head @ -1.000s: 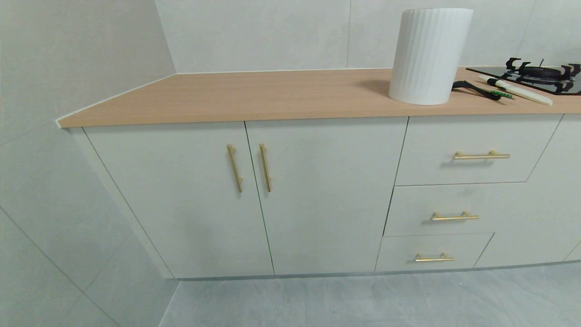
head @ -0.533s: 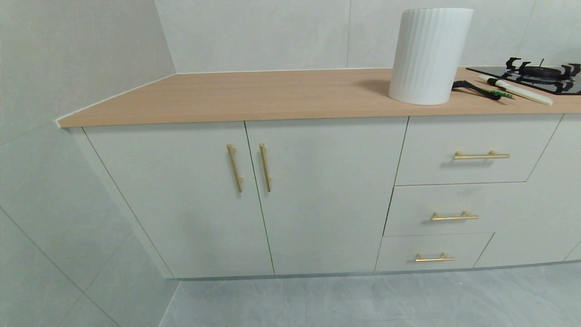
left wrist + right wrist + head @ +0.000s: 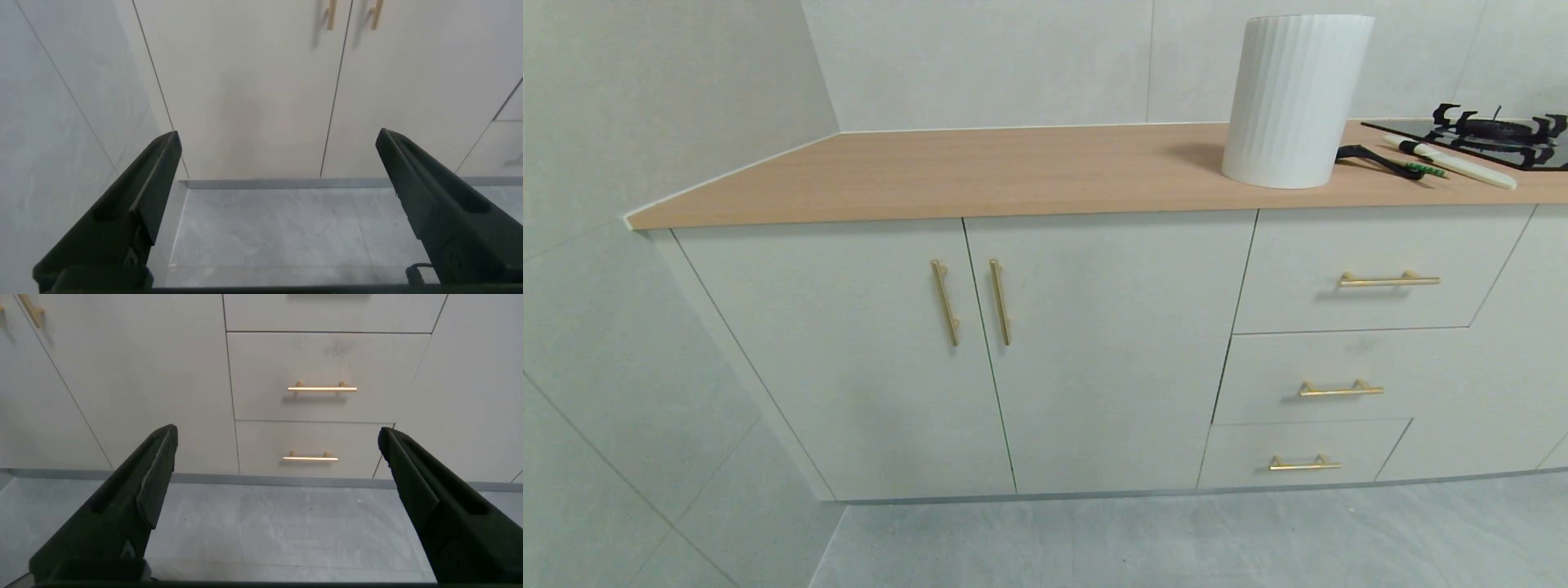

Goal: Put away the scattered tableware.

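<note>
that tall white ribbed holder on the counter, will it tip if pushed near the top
Probably: the holder is tall for its base, so a high push may tip it. It looks ceramic, so likely heavy and breakable.

Broad counter (image 3: 972, 171) run left of white canister (image 3: 1294, 98), utensils (image 3: 1454, 162) fill gap to stove (image 3: 1494, 129), prob. tight

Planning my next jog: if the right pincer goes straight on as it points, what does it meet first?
Likely the lowest drawer front, near its gold handle; nothing lies between it and the open right pincer. Depth is unclear, so the floor could come first.
</note>
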Robot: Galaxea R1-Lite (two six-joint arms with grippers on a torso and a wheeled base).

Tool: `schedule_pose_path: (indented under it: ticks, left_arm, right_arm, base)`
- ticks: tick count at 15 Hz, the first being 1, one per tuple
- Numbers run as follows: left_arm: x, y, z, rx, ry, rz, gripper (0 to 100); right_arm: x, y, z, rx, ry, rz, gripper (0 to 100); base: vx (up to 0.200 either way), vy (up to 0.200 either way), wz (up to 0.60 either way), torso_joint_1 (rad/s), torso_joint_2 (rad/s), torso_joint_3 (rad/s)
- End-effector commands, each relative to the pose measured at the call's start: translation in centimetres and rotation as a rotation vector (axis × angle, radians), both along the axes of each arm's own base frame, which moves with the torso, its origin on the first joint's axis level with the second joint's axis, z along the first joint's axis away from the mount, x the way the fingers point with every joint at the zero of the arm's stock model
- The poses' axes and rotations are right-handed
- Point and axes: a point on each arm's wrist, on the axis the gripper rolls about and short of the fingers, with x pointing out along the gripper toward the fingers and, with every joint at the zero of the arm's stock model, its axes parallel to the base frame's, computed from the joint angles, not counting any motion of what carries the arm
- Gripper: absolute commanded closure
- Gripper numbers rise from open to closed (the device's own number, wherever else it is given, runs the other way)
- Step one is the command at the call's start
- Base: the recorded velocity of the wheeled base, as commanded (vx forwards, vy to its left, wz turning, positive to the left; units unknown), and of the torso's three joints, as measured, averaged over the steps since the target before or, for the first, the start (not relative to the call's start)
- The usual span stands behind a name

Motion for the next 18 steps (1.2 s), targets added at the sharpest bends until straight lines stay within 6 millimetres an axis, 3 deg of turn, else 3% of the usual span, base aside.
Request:
schedule_pose_path:
  ticks: [1,4,18]
  left_arm:
    - [0.0,0.0,0.0,0.0,0.0,0.0,0]
    - [0.01,0.0,0.01,0.0,0.002,0.0,0]
    - [0.01,0.0,0.01,-0.003,0.002,-0.001,0]
  right_arm:
    - [0.0,0.0,0.05,0.0,0.0,0.001,0]
    - [0.01,0.0,0.0,0.0,0.002,0.001,0]
    - [0.01,0.0,0.0,0.012,0.003,0.001,0]
  base:
    - [0.0,0.0,0.0,0.0,0.0,0.0]
    - [0.0,0.0,0.0,0.0,0.0,0.0]
    - [0.0,-0.2,0.0,0.004,0.0,0.001]
